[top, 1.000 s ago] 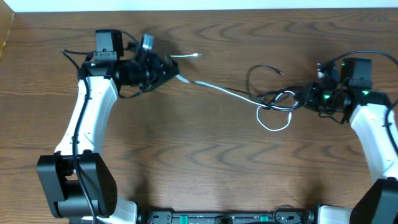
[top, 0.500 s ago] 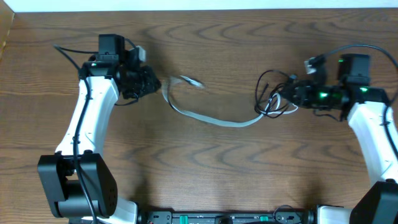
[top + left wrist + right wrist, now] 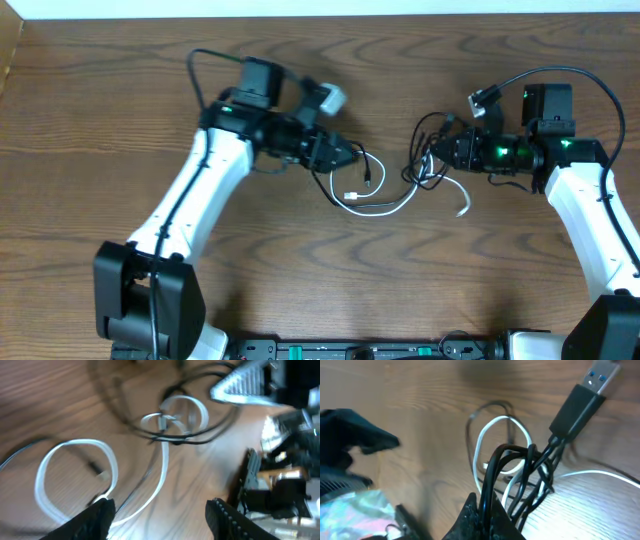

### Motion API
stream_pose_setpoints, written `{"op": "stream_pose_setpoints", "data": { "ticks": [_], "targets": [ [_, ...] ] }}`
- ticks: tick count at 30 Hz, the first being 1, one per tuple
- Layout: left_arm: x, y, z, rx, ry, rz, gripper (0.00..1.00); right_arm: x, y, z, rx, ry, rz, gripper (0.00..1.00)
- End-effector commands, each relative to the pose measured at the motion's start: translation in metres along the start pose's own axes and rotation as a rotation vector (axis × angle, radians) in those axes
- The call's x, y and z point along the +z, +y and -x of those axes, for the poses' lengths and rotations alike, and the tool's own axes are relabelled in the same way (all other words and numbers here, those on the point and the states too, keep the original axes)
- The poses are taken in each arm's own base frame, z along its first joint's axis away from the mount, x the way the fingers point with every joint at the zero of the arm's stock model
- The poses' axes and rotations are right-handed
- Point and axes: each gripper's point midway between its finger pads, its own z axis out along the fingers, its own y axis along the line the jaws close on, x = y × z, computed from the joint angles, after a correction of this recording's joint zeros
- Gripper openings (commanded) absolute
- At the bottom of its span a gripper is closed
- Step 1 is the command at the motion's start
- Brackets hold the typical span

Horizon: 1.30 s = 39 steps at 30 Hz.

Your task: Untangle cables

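Overhead: on the brown wood-grain table (image 3: 300, 290), the left gripper (image 3: 350, 157) sits just left of a loop of thin white cord (image 3: 385, 207). One small white plug end (image 3: 352, 197) lies below it. The thin black cord (image 3: 425, 140) is knotted with the white one at the right gripper (image 3: 447, 150).

Left wrist: the left gripper (image 3: 160, 510) has its jaws wide apart and holds nothing. The white cord (image 3: 162, 467) runs on the wood between them, and the black cord (image 3: 200, 440) crosses it further out.

Right wrist: the right gripper (image 3: 487, 510) is clamped on black cord (image 3: 495, 467) strands. The white cord (image 3: 480, 440) loops behind, and a black USB plug with a blue tongue (image 3: 580, 395) stands above the bundle.
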Motion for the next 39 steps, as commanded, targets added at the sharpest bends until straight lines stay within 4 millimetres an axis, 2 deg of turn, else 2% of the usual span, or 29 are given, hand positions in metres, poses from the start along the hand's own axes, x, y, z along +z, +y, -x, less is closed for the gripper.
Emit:
{"op": "stream_pose_setpoints", "data": {
  "ticks": [1,4,9,10,11,15,19,23,24,26,29,31,35,39],
  "targets": [
    [0.017,-0.021,0.005,0.098,0.001,-0.059,0.66,-0.013,0.042,0.007,-0.05,-0.012,0.2,0.01],
    [0.029,-0.021,0.011,0.105,-0.008,-0.027,0.68,-0.022,0.054,0.012,-0.062,-0.022,0.294,0.01],
    [0.04,-0.025,0.02,0.148,-0.03,-0.035,0.7,-0.034,0.062,0.014,-0.065,-0.03,0.383,0.01],
    [0.043,-0.026,0.023,0.168,-0.039,-0.03,0.79,-0.034,0.063,0.014,-0.065,-0.03,0.386,0.01],
    [0.046,-0.025,0.026,0.186,-0.045,-0.008,0.81,-0.034,0.063,0.014,-0.066,-0.031,0.387,0.01],
    [0.059,-0.021,0.03,0.236,-0.047,0.079,0.82,-0.034,0.063,0.015,-0.068,-0.032,0.387,0.01],
    [0.081,-0.026,0.027,0.274,-0.032,0.08,0.81,-0.035,0.063,0.014,-0.067,-0.031,0.39,0.01],
    [0.102,-0.017,0.022,0.276,-0.013,0.088,0.77,-0.035,0.064,0.014,-0.068,-0.03,0.395,0.01],
    [0.104,-0.015,0.022,0.266,-0.014,0.087,0.75,-0.035,0.064,0.014,-0.068,-0.03,0.395,0.01],
    [0.108,-0.011,0.023,0.239,-0.017,0.087,0.64,-0.035,0.064,0.014,-0.068,-0.03,0.395,0.01],
    [0.109,-0.01,0.023,0.236,-0.018,0.087,0.34,-0.035,0.064,0.014,-0.068,-0.03,0.394,0.01],
    [0.109,-0.01,0.023,0.232,-0.018,0.087,0.08,-0.035,0.064,0.014,-0.069,-0.031,0.394,0.01],
    [0.107,-0.008,0.024,0.214,-0.022,0.091,0.07,-0.036,0.062,0.016,-0.065,-0.036,0.391,0.01],
    [0.092,0.005,0.032,0.122,-0.058,0.116,0.07,-0.036,0.041,0.022,-0.023,-0.069,0.293,0.01]
  ]
}}
